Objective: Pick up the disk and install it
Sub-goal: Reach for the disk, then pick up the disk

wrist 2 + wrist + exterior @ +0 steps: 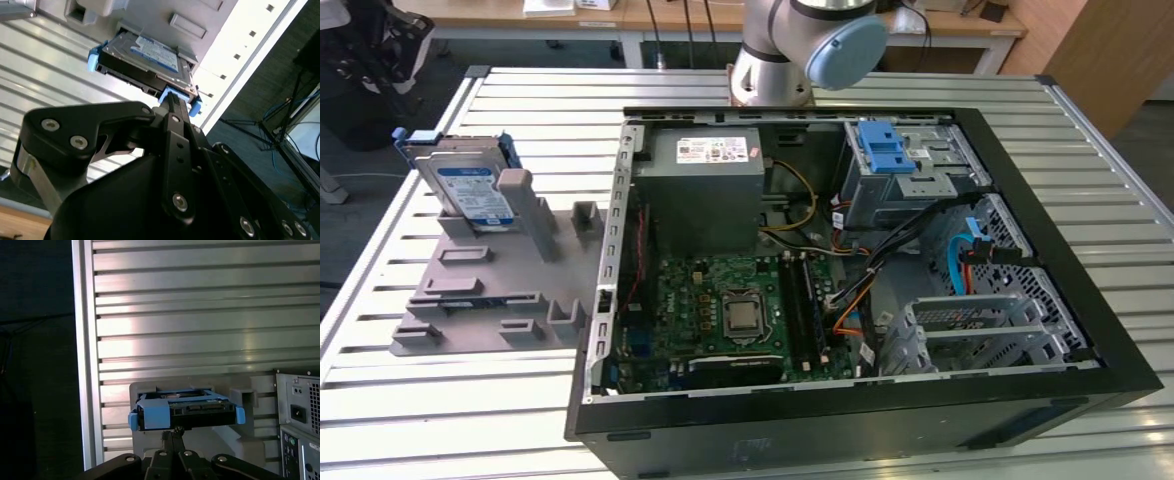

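On the exterior view's left, the disk (464, 192) stands on its edge in a grey holder (480, 290). It leans back a bit against a grey post. The disk is silver with a blue and white label, and it has blue rails on its sides. The holder lies flat on the tabletop (454, 420), which is made of long shiny metal slats. A long slot near the holder's near side has a thin stick in it, and the other slots look empty.

Just beside the holder, in the middle, sits a big black computer case (854, 425) with its side off. Inside it there is a grey box (707, 190) with a white sticker at the far end. A green board (707, 290) lies nearer the camera. Behind the case stands the arm (787, 50), grey with a light blue cap.

Further to the exterior view's right, inside the case, there is a bright blue bracket (887, 150) on a metal frame. Wires of many colours run below it. A silver cage (987, 330) sits in the near right corner of the case.

In both wrist views, the black end effector (174, 432) (172, 100) points at the disk (185, 410) (150, 57). Its two fingers are pressed together with nothing between them. The tips line up with the blue rail at the near end of the disk. I cannot tell if they touch it. The disk sits in its holder, outside the case.
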Tool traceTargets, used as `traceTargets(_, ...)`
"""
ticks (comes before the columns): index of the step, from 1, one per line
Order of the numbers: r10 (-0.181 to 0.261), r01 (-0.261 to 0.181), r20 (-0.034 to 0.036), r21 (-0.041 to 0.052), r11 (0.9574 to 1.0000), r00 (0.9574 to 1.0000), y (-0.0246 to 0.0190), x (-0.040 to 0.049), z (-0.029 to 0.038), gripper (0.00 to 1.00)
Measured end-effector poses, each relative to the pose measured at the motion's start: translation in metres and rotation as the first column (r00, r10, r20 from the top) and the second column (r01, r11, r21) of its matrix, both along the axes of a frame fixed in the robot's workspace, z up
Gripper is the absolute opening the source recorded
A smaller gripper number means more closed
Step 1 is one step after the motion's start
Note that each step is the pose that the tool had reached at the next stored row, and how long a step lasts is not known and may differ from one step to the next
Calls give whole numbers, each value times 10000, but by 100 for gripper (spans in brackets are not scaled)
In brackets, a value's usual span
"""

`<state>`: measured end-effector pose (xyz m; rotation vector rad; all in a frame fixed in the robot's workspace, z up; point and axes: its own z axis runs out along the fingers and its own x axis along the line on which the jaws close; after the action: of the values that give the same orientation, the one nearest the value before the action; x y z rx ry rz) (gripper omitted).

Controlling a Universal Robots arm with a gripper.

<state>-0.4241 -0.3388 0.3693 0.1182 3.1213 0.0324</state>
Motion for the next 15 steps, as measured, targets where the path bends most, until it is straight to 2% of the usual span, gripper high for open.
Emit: traceTargets(15,73,-73,-2,0,10000,10000,2,-11,-1,11)
